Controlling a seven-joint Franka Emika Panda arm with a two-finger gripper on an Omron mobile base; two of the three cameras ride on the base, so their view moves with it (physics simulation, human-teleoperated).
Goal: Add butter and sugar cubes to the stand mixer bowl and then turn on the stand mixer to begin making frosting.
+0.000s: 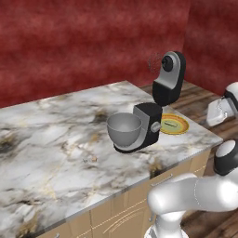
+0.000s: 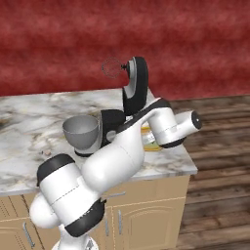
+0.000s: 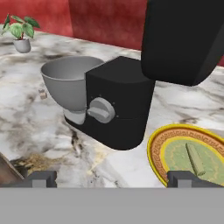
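The black stand mixer (image 1: 149, 122) stands on the marble counter with its head (image 1: 169, 78) tilted up. Its grey metal bowl (image 1: 124, 128) sits on the base, and I see nothing inside it. In the hand view the mixer's round knob (image 3: 101, 110) faces me, with the bowl (image 3: 65, 81) to its left. A pale stick of butter (image 3: 195, 158) lies on a yellow-rimmed plate (image 3: 154, 146) right of the mixer. Tiny sugar cubes (image 3: 42, 93) lie on the counter left of the bowl. My gripper (image 3: 114, 179) is open, empty, raised off to the right of the mixer, near the plate.
A small potted plant (image 3: 19, 33) stands far back on the counter. The counter's right edge (image 1: 204, 139) runs just past the plate (image 1: 175, 124), with wood floor beyond. In the right base view my own arm (image 2: 141, 132) covers part of the mixer and plate.
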